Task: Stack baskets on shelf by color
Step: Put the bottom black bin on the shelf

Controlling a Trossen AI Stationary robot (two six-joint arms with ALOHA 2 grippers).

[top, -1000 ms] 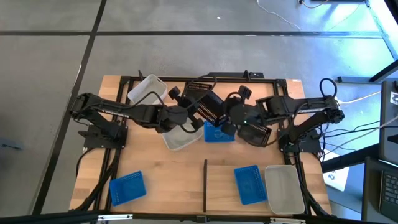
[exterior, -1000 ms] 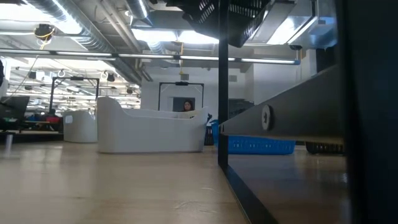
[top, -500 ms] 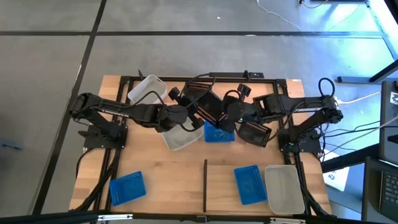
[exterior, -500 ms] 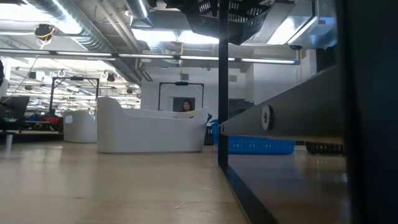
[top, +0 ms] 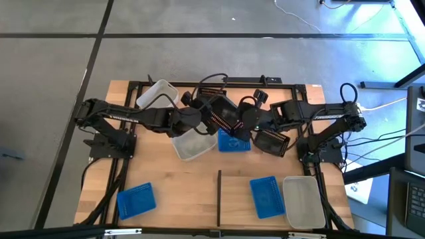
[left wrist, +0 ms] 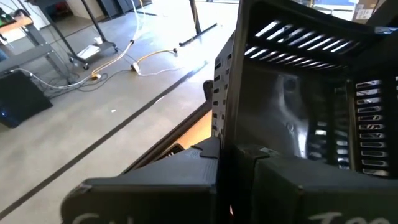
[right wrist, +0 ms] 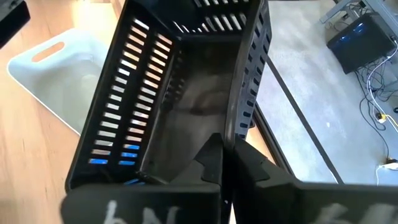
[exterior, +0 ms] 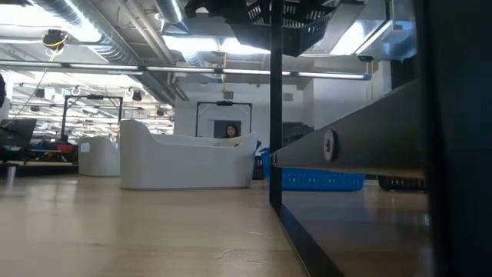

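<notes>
My right tool (top: pixel 244 127) is clamped tight on one wall of a black basket (top: pixel 220 114), and my left tool (top: pixel 196 114) is pinched shut on the opposite wall of the same basket; both wrist views show a thin slotted wall between closed fingers. The basket hangs tilted above the tabletop (top: pixel 166 189), held between the two arms.

With both tools gripping one light tub, any mismatch as the arms move could twist the walls or pull a rim out of one pinch. If one side slips, the basket swings on the other grip and may drop onto the white basket (top: pixel 189 146) and blue basket (top: pixel 234 142) just under my tools.

A second black basket (top: pixel 273 142) sits close by my right tool; a swing could knock it. The shelf (top: pixel 239 207) lies well off, toward the near edge.
</notes>
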